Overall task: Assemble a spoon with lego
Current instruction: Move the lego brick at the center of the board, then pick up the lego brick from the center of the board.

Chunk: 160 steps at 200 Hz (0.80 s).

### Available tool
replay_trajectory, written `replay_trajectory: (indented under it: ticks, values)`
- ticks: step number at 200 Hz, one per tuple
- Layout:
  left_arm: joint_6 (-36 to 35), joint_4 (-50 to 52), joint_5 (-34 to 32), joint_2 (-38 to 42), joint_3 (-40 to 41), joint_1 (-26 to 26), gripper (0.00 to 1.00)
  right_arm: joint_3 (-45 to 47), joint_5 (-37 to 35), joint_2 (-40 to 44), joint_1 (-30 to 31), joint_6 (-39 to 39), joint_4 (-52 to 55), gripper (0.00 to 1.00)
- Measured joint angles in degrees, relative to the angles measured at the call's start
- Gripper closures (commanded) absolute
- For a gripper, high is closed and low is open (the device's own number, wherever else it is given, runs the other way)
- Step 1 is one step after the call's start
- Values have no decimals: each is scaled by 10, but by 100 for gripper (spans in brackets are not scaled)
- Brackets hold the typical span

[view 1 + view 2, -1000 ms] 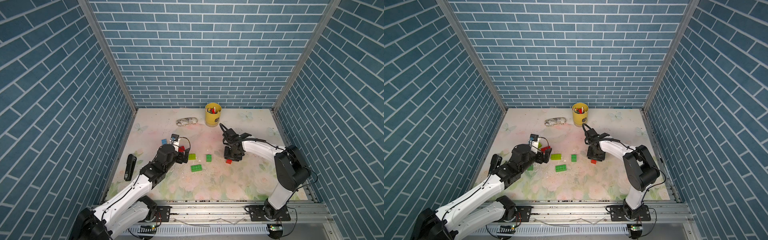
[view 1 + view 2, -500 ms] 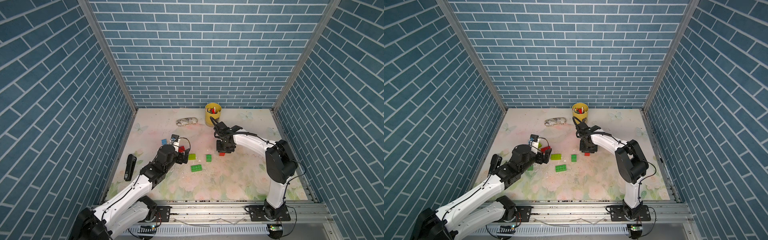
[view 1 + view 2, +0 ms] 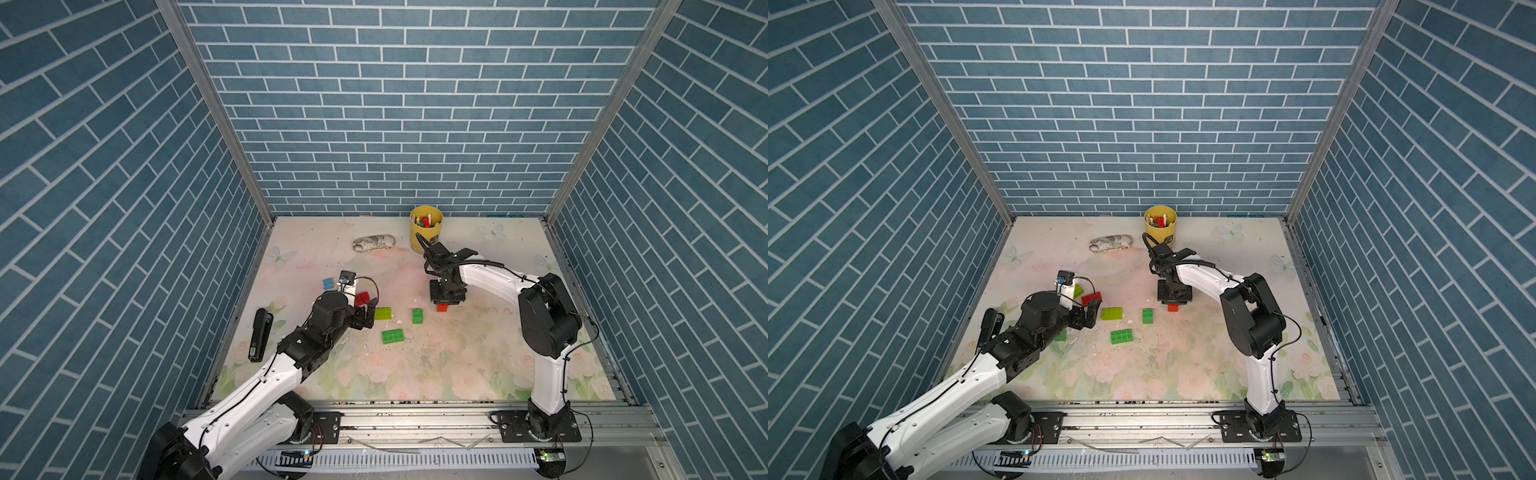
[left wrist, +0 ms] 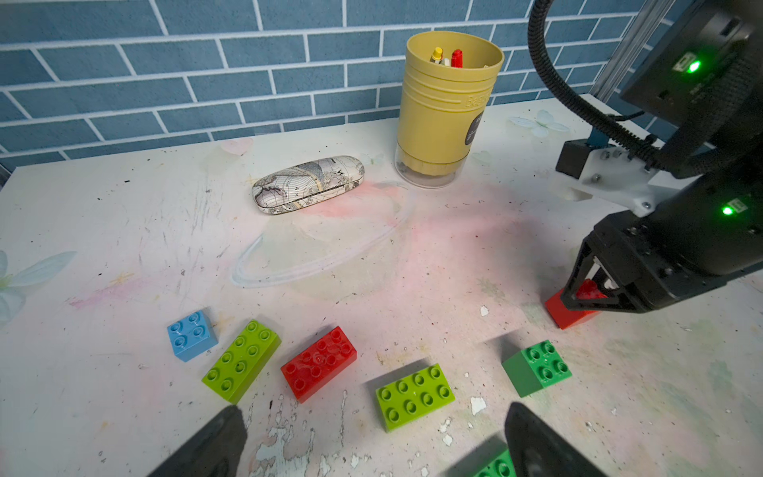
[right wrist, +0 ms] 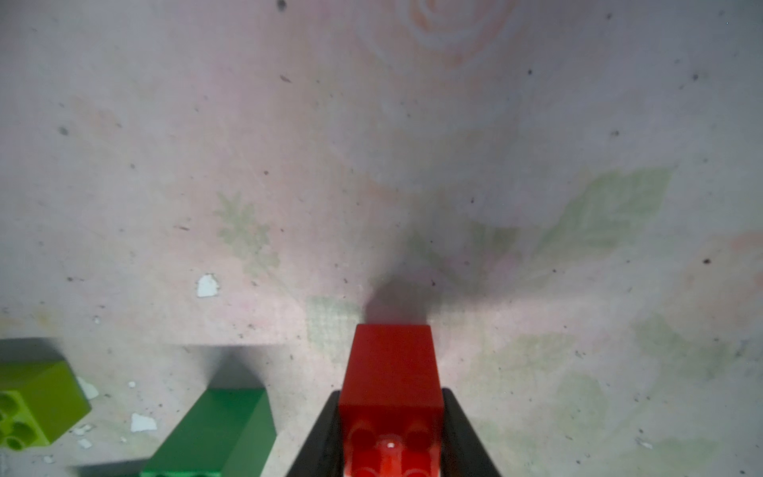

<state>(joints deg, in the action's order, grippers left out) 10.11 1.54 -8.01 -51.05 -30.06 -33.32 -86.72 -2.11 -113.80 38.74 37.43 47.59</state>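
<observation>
Moved: right tool [image 3: 443, 303] w/ small red brick [image 3: 442, 308] has shifted toward the bench [image 3: 478, 365] centre and back edge vs 1 s ago; left arm and loose bricks unchanged.
Right tool: closed on the small red brick, jaws clamp its two sides; studs up; brick's base looks down on the bench.
Left tool [image 3: 367, 314]: wide open, empty, hovers high at left-centre of bench, over the brick row.
Lego: all loose, none joined. From left-edge side going right: blue sq brick [image 4: 192, 335], lime oblong [image 4: 241, 360], red oblong [image 4: 318, 363], 2nd lime oblong [image 4: 415, 396], green sq brick [image 4: 536, 367]. The green oblong [image 3: 393, 336] lies just toward the front edge of those.
Gap: small red brick is near the green sq brick, not touching.
Other: yellow cup [image 3: 426, 237] at mid back edge; map-print case [image 3: 373, 244] beside it, toward left edge.
</observation>
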Motion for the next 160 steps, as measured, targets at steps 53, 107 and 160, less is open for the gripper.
replay_trajectory:
  ticks: [53, 107, 160]
  values:
    - [0, 0, -1, 2, 0, 0, 1, -67, 2, -47, 7, 0, 8, 74]
    - [0, 8, -7, 11, 8, 0, 1, -94, 2, -72, 10, 0, 28, 64]
    - [0, 15, -10, 20, 9, 0, 1, -105, 2, -71, 11, -3, 44, 49]
